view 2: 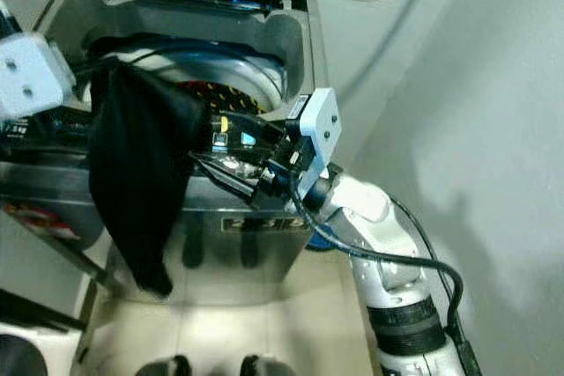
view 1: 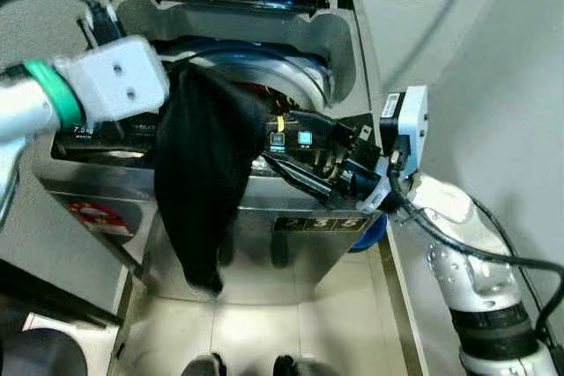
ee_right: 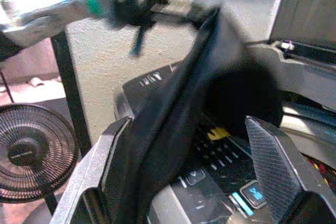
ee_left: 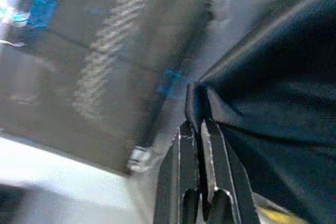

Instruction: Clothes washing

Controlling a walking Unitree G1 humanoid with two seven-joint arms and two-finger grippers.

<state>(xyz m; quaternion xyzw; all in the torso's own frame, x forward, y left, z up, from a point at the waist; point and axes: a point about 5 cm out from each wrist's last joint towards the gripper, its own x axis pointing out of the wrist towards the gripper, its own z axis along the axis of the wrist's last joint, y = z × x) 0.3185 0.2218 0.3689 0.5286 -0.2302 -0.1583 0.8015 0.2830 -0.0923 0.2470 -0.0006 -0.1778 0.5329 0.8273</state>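
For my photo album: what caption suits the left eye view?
Both grippers hold a black garment over the open washing machine.

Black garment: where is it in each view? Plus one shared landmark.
Left eye: black garment hangs left of centre, over the washer's front edge.
Right eye: left side.
Left wrist: right half, pinched by left gripper.
Right wrist: centre.
Landmark: washer control panel.

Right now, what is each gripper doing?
Left gripper: shut on the black garment, above the washing machine.
Right gripper: open, fingers around the garment.
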